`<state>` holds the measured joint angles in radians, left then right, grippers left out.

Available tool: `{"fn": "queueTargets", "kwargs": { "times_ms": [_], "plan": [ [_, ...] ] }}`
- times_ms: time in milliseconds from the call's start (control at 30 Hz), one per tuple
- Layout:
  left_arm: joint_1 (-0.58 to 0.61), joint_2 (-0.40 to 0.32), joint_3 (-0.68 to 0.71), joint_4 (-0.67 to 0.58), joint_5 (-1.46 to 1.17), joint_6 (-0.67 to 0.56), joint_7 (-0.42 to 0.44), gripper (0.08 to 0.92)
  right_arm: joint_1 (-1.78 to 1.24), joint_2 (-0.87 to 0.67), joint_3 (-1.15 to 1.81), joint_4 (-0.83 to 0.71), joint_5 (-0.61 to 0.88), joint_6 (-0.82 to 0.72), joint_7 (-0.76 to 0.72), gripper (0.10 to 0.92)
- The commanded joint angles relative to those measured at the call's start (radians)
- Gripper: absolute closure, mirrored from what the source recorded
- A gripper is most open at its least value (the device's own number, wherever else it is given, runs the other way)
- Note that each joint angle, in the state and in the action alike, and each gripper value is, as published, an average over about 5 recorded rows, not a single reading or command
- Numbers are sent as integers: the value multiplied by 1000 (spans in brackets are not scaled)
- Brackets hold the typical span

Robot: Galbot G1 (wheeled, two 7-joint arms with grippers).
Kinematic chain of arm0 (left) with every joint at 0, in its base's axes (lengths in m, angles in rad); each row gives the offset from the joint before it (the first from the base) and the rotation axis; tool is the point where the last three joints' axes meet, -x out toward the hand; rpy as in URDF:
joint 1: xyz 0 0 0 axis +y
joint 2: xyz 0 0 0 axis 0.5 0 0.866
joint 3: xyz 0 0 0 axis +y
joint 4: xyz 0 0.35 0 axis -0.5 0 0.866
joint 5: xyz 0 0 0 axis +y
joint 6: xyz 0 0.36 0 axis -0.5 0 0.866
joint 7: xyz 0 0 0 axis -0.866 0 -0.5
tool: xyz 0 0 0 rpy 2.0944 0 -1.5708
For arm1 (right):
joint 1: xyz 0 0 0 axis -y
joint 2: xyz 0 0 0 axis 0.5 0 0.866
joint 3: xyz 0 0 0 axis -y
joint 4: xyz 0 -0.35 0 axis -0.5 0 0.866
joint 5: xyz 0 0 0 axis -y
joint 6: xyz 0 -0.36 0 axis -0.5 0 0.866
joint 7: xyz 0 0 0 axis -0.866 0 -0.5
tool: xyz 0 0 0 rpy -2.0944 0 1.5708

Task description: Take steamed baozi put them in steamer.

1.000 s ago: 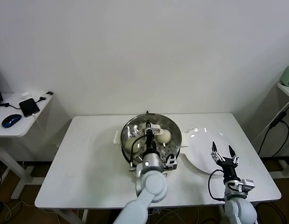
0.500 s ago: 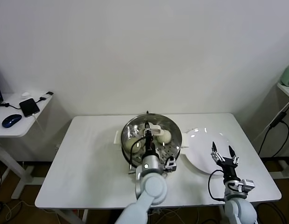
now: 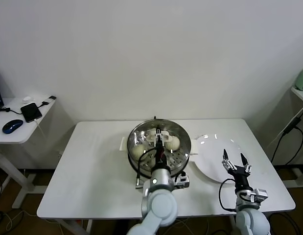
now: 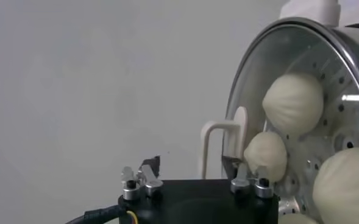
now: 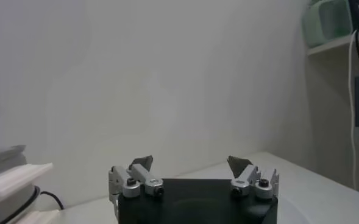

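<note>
The steamer [image 3: 182, 138], a shiny round steel pot with a perforated tray, stands mid-table. Cream-white steamed baozi lie in it, one at the left [image 3: 136, 151] and one at the right [image 3: 173, 142]. In the left wrist view four buns [image 4: 293, 103] [image 4: 266, 155] [image 4: 345, 189] rest on the tray inside the steamer rim [image 4: 243, 91]. My left gripper [image 3: 160, 143] [image 4: 191, 163] hovers over the steamer's near side, open and holding nothing. My right gripper [image 3: 234, 163] [image 5: 190, 163] stands open and empty over the near edge of the white plate.
A flat white plate [image 3: 210, 149] lies right of the steamer. The steamer's white handle [image 4: 219, 143] sticks out beside my left fingers. A side table at the far left carries a phone [image 3: 30, 111] and a mouse [image 3: 11, 126].
My left gripper has gone from shut to open over the steamer and drawn back slightly toward the table's front. The right arm has not moved.
</note>
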<state>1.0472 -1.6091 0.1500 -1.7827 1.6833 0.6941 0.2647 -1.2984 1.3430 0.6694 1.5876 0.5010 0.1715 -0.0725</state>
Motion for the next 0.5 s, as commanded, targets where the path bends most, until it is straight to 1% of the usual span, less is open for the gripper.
{"fn": "queueTargets", "kwargs": {
  "times_ms": [33, 133, 200, 333, 500],
  "plan": [
    [42, -37, 0, -87, 6, -13, -2, 293, 1, 3, -1, 1, -1, 0, 0, 203],
    [60, -18, -13, -118, 6, -11, 1, 217, 2, 5, -1, 3, -3, -1, -1, 203],
    [75, -6, -22, -139, 8, -9, 0, 189, 2, 6, -2, 2, -2, -1, -1, 203],
    [124, 22, -69, -190, 11, -24, -33, 178, -2, 10, 0, 10, 1, -5, -1, 203],
    [179, 59, -206, -272, -58, -98, -78, 177, -30, 12, -2, 35, 5, -12, -23, 203]
  ]
}}
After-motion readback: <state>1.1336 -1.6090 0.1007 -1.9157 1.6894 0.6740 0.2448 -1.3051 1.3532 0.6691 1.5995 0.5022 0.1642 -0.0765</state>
